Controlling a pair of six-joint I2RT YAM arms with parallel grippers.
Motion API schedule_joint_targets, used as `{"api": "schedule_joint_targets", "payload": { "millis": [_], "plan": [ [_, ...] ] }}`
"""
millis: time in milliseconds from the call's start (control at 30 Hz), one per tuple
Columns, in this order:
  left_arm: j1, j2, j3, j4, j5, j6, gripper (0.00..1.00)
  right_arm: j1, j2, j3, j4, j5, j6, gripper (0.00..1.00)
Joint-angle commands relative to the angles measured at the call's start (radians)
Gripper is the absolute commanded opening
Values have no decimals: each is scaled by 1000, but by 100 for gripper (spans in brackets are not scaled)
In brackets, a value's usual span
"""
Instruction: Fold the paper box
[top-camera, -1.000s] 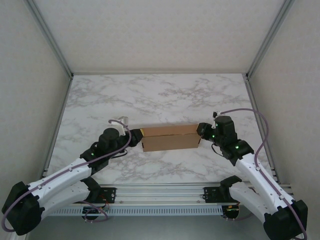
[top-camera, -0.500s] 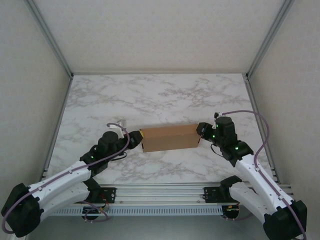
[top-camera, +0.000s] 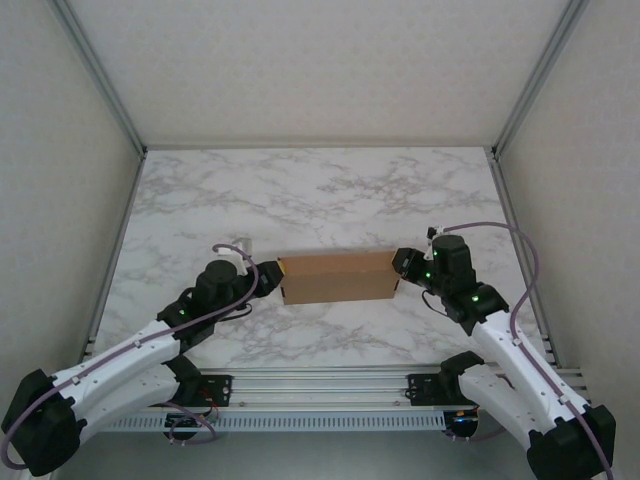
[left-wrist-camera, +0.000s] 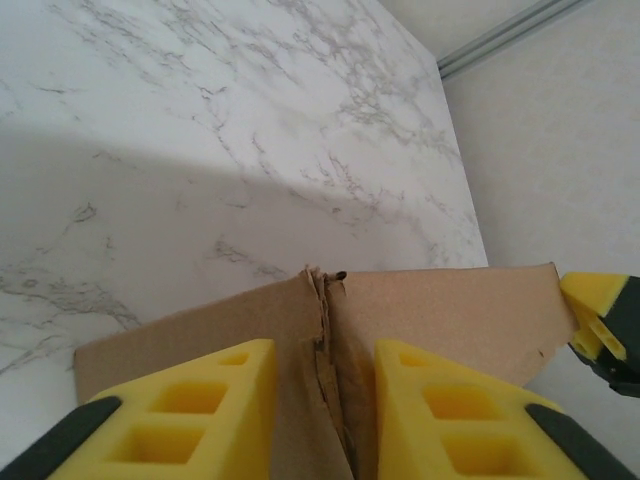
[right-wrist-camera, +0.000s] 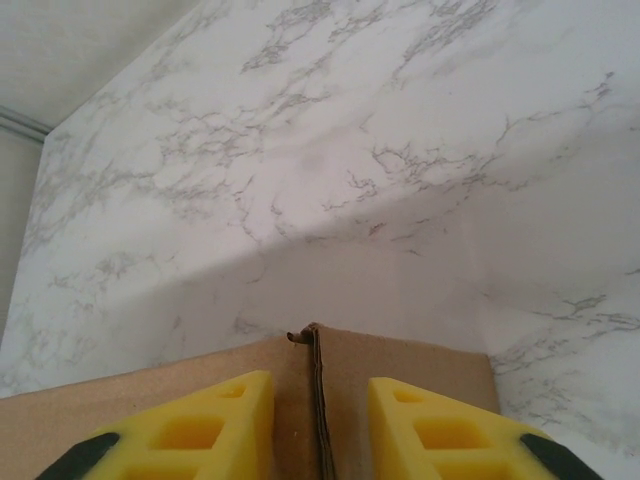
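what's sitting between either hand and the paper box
Nothing visible. The left hand and right hand are at opposite ends of the paper box, each with a cardboard edge between its open fingers.

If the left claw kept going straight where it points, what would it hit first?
The paper box. The left gripper points at its left end, and the wrist view shows the cardboard edge between its open fingers, so contact would likely be immediate.
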Motion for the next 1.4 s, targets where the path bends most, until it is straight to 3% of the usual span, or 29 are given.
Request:
{"api": "schedule_joint_targets", "payload": {
  "millis": [0, 133, 267, 767, 900, 1000, 1133, 1367],
  "plan": [
    [4, 23, -41, -254, -38, 34, 25, 11, 41, -68, -195, -27, -18, 28],
    [6, 36, 26, -218, -33, 75, 22, 11, 5, -42, -102, -102, -46, 27],
    [5, 82, 105, -151, 70, 99, 21, 13, 40, 18, -35, -186, -52, 27],
    [81, 149, 269, -95, -39, 299, 20, 17, 186, 217, 144, -200, -74, 27],
    [81, 132, 238, -35, -99, 377, 18, 19, 177, 142, 290, -185, -121, 26],
    [78, 81, 135, 32, -93, 361, 15, 24, 146, 27, 389, -200, -133, 25],
    [7, -13, -5, 60, -133, 339, 13, 71, 86, -137, 479, -197, -155, 25],
    [-136, -104, -80, -83, -254, 258, 16, 162, -145, -302, 372, -64, -162, 25]
  ]
}}
